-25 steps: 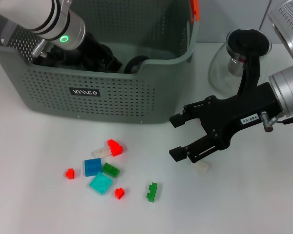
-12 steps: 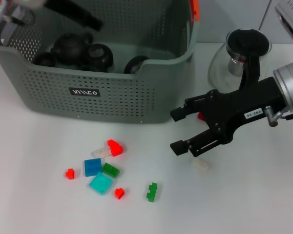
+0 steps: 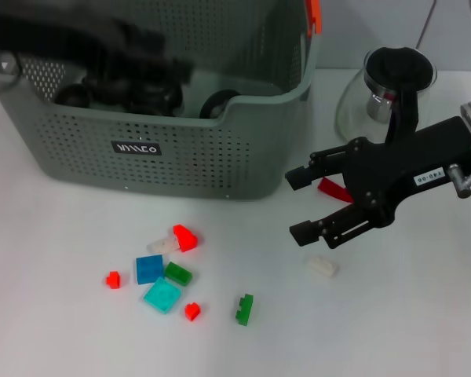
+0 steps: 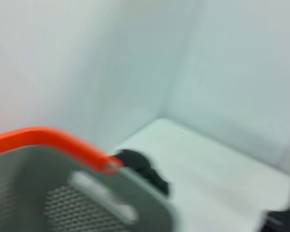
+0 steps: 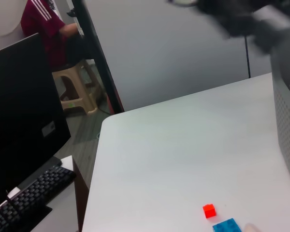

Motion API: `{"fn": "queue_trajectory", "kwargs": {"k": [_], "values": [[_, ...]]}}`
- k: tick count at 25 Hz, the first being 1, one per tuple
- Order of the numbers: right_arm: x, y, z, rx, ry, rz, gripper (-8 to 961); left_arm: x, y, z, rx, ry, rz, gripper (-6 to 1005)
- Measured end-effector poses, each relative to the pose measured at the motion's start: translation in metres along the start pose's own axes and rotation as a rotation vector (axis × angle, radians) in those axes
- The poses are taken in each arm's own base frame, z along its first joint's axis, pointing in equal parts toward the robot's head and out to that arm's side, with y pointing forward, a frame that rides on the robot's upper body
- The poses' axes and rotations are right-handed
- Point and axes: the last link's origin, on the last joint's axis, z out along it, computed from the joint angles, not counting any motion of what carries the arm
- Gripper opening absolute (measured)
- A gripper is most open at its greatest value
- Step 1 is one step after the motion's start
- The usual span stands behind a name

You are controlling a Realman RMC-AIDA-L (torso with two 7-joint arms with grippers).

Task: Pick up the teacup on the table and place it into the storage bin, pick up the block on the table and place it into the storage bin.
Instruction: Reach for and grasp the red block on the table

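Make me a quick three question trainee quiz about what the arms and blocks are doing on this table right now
1. True or false: the right tool is shut on a block.
2. Which block lies nearest the right tool? A) the whitish block B) the dark green block C) the cyan flat block
3. Fill in: the dark teaware pieces sit inside the ____.

Key
1. False: its fingers are apart and hold nothing.
2. A
3. storage bin, with the blurred left arm over it.
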Motion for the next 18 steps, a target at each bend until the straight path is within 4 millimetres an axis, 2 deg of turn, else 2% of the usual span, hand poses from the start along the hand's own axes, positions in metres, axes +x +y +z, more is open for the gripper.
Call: {"fn": "queue_trajectory", "kwargs": {"k": [6,9,14,18], "values": [[0.001,0.0,-0.003,0.001,0.029,0.004,941,-0.036,0.029,-0.004,-0.175,0.02,0.085,711],[0.001,-0.002,-0.007,0.008,0.059,0.019,941,-0.057,0.039,-0.002,-0.21,0.022,0.13,710],[0.002,-0.006,-0.014,0.034,0.133,0.071,941,-0.089,0.048,0.004,-0.271,0.006,0.165,709],[-0.002,-0.011,-0.017,0.073,0.214,0.104,941,-0.114,0.049,0.008,-0.323,0.009,0.145,707]]}}
